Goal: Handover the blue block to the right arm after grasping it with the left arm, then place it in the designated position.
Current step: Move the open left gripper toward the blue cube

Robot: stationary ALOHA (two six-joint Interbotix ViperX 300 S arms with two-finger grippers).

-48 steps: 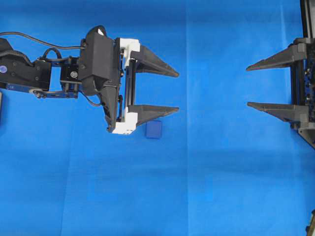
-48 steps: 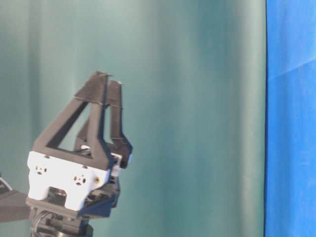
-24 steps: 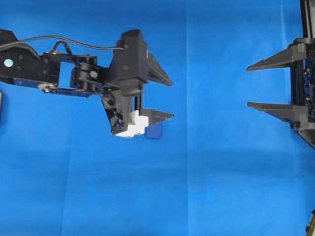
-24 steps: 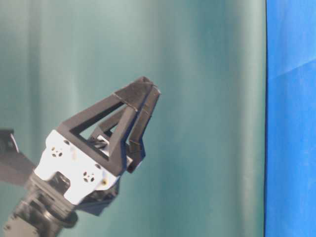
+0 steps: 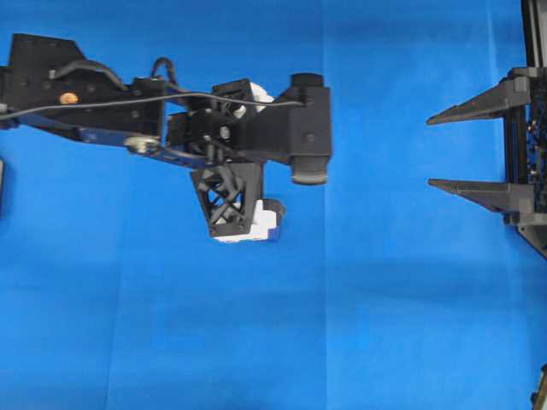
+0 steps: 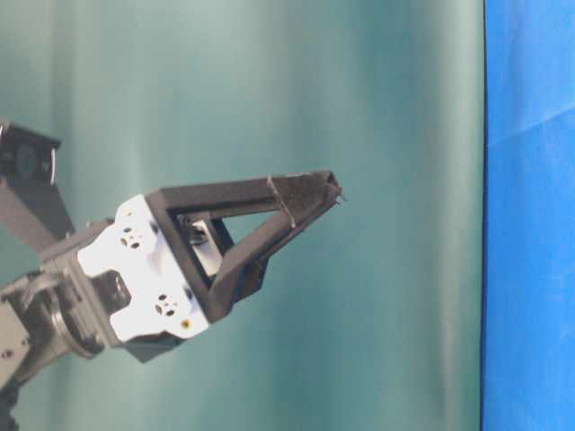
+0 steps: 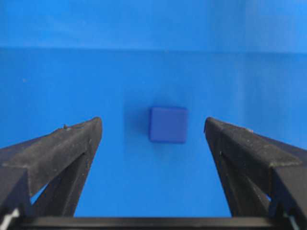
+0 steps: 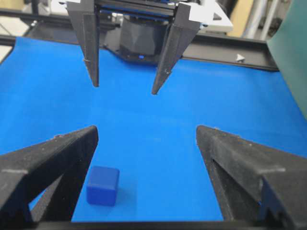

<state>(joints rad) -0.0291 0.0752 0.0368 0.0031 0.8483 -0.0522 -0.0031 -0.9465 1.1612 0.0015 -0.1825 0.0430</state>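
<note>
Right now the small dark navy-blue cube [image 7: 168, 124] lies flat on the bright blue cloth [image 5: 385, 325], left of the cloth's middle and well clear of every edge. The left arm's black gripper with white plastic brackets [image 7: 153, 132] hangs over it, pointing down, its two long pointed fingers [image 7: 72, 143] spread wide and holding nothing. In the left wrist view the cube sits between the two fingertips' lines, a little nearer the right-hand finger than the other, and not touching either. From overhead the cube is mostly hidden under the left arm's wrist; only a dark blue corner shows beside the white bracket there.

The cube looks equal on all sides, so it offers no long axis to favour; its faces lie roughly square to the gap between the fingers, which should suit a straight descent and close. A slight shift toward the right-hand finger would likely centre it.

The right arm's black gripper with pointed fingers [image 5: 466, 145] waits at the cloth's right edge, also spread wide and empty, well apart from the cube. The left arm is much the nearer, so the grasp falls to it, with the handover not yet begun.
</note>
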